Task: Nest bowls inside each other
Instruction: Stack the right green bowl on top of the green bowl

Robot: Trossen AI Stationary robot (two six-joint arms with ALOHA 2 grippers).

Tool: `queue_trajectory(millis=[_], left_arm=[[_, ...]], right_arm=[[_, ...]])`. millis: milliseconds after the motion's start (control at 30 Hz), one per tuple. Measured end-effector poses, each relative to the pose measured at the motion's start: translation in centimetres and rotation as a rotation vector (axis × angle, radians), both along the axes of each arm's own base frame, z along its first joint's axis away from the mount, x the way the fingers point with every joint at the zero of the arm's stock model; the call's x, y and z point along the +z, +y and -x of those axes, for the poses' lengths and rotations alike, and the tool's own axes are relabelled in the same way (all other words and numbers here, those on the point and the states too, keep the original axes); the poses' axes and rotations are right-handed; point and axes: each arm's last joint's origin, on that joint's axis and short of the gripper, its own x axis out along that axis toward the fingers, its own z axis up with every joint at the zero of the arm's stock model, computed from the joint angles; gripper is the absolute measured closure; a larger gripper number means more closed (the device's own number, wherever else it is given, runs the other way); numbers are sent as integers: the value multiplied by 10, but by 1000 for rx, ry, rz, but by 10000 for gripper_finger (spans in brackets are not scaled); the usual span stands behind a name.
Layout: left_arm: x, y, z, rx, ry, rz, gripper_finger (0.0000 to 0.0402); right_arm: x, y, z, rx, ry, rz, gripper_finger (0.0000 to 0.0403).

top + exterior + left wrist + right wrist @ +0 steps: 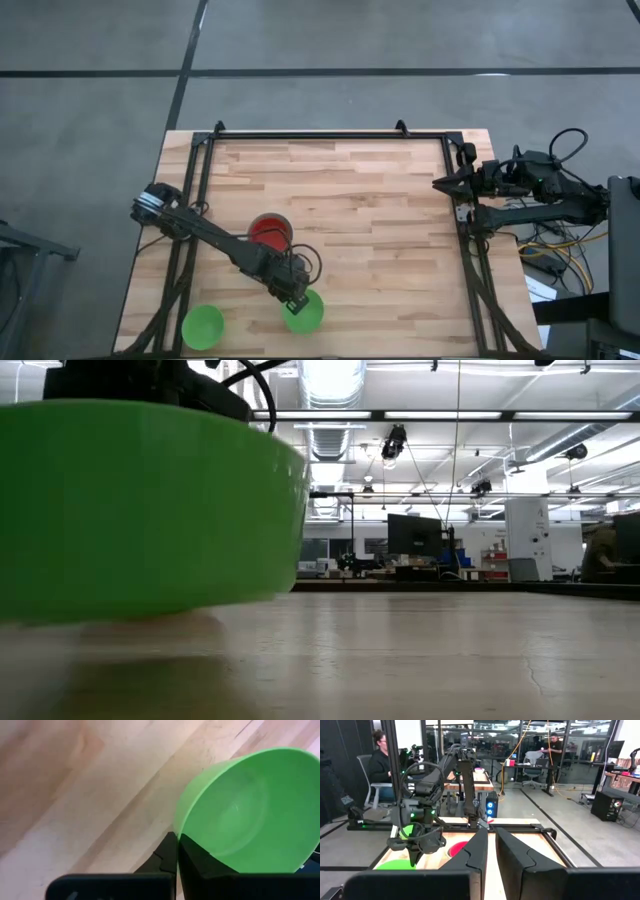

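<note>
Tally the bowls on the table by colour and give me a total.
Green bowls: 2, one free near the table's front left corner, one with its rim pinched in the left claw at.
Red bowls: 1.
Total in view: 3.

Two bright green bowls, one (pixel 203 325) and another (pixel 305 312), and a red bowl (pixel 269 231) sit on the pale, light-brown wood-grain table (pixel 380 220) framed in black, beneath dark arms.
</note>
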Motion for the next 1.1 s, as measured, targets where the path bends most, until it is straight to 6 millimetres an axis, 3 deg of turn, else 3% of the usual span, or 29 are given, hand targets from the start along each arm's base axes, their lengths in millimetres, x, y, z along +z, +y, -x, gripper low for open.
queue_trajectory(millis=[567, 1100], left_arm=[[25, 13, 15, 30, -25, -69, 400], [58, 32, 46, 88, -32, -180, 401]], right_arm=[[0, 0, 0, 0, 0, 0, 369], [0, 0, 0, 0, -1, 0, 369]])
